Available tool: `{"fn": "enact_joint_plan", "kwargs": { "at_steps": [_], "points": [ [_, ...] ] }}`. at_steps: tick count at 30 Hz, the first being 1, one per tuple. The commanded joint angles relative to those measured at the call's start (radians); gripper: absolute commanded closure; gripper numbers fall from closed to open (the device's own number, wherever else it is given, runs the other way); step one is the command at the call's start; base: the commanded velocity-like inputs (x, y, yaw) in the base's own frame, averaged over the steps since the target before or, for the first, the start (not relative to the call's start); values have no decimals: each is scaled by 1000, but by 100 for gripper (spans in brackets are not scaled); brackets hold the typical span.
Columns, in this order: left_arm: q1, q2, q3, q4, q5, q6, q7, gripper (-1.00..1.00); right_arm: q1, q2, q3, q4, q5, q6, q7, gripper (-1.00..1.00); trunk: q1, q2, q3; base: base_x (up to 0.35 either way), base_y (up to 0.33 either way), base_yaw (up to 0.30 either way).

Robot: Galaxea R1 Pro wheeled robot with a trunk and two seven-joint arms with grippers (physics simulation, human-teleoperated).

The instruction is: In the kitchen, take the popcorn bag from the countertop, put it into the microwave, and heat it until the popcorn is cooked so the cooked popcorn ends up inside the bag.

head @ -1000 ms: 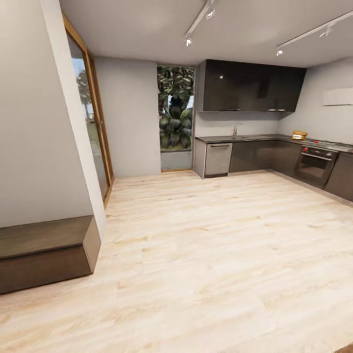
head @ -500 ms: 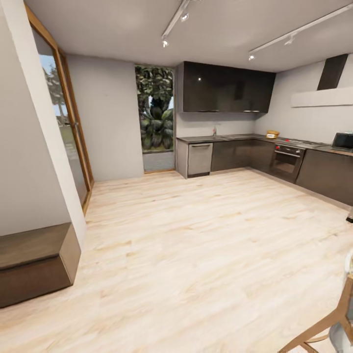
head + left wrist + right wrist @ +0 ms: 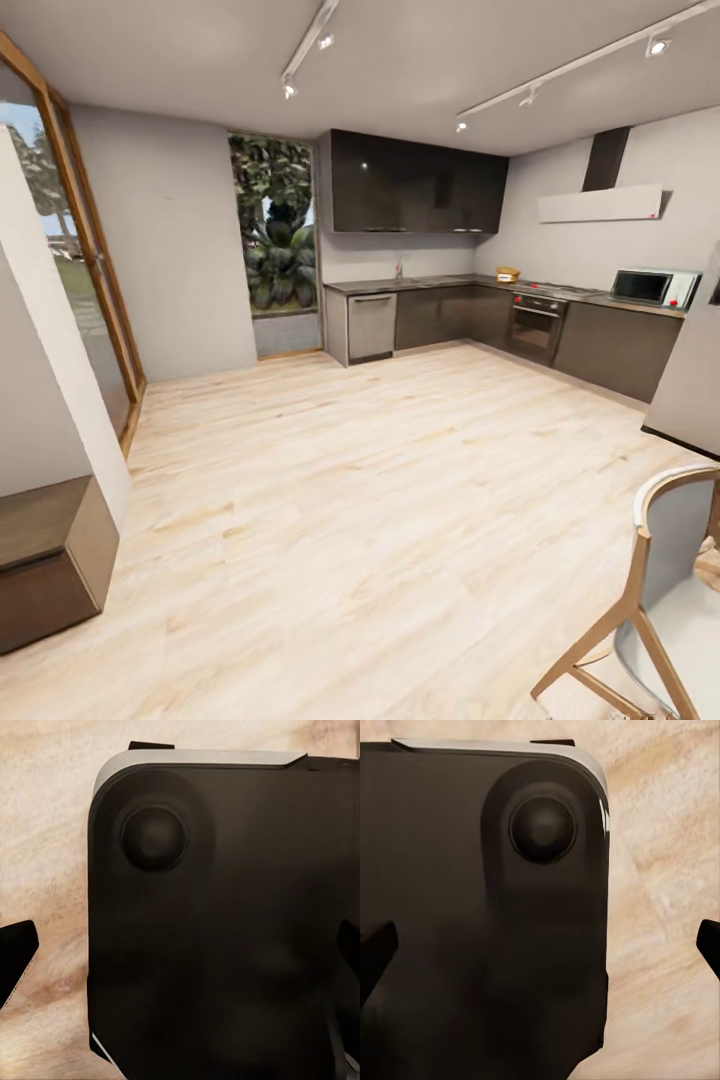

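Far across the room, the tan popcorn bag sits on the grey countertop beside the steel hob. The pale microwave with its dark glass door stands on the counter's right stretch. In the left wrist view, my left gripper hangs open, its dark fingertips wide apart over the robot's black base. My right gripper is open too in the right wrist view, fingertips spread, with nothing between them. Popcorn pieces are too far away to make out.
Light wooden floor stretches to the dark cabinets. A wooden-legged chair stands at the near right and a pale tall panel behind it. A low brown bench is at the near left. A built-in oven sits under the hob.
The camera has swung to the right: the kitchen has slid left in the picture, the microwave and the chair have come into view, and the bench has slipped toward the left edge.
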Motion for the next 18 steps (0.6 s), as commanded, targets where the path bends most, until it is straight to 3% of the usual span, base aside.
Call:
{"fn": "enact_joint_plan", "kwargs": {
  "at_steps": [1,15,18],
  "points": [
    [0,0,2,0,6,-1,0,-100,0,0,-2,0,-1,-3,0,-100,0,0,0,0,0,-225],
    [0,1,4,0,9,0,0,-100,0,1,0,0,2,0,5,-100,0,0,0,3,0,-10],
    [0,3,3,-1,9,1,-1,-100,0,3,2,0,7,-1,0,-100,0,0,0,222,0,0]
  ]
}}
